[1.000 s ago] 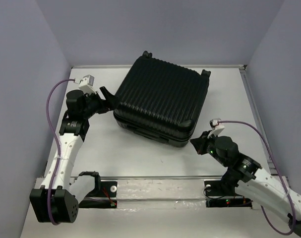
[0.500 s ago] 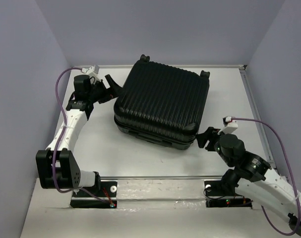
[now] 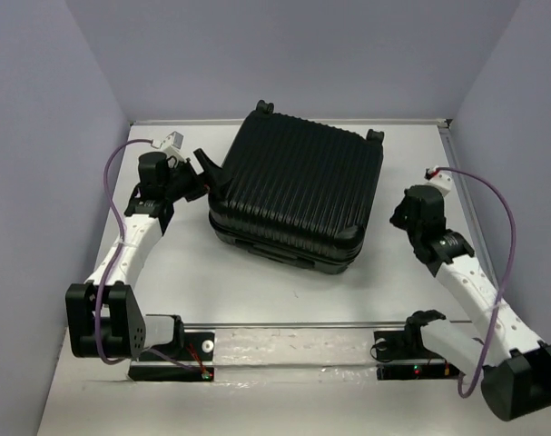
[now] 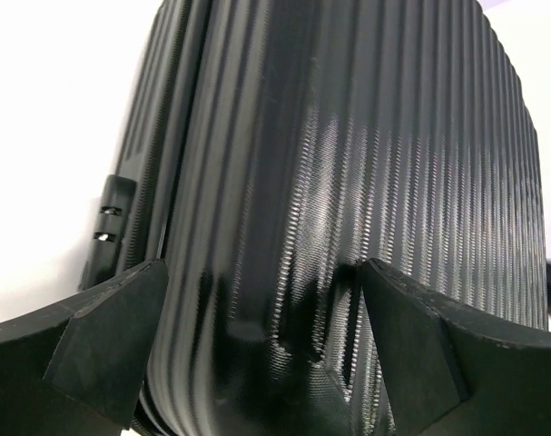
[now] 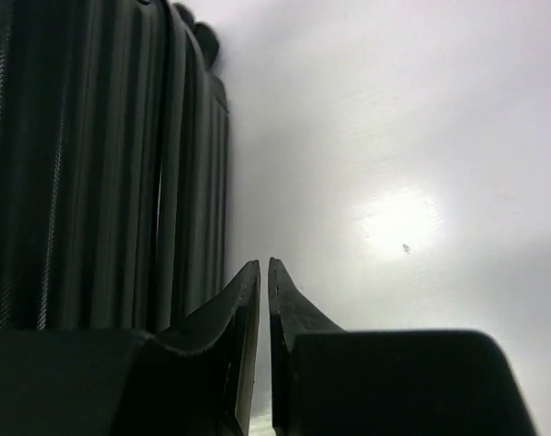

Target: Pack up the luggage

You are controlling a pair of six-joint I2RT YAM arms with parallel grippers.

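Nearest, the right claw (image 5: 264, 277) has its fingers together with only a sliver between them, well above the surface (image 3: 257, 282) just beside the right wall of the luggage (image 3: 298, 186). The left claw (image 4: 261, 291) stands wide apart, straddling the shell's rounded left corner. The luggage lies closed and flat, skewed at mid-surface with its wheels (image 3: 377, 134) at the far edge. It looks stiff, bulky, probably heavy and glossy-slick, so the seam between the halves seems the better hold; the left wrist view shows that seam and a small side fitting (image 4: 107, 222).
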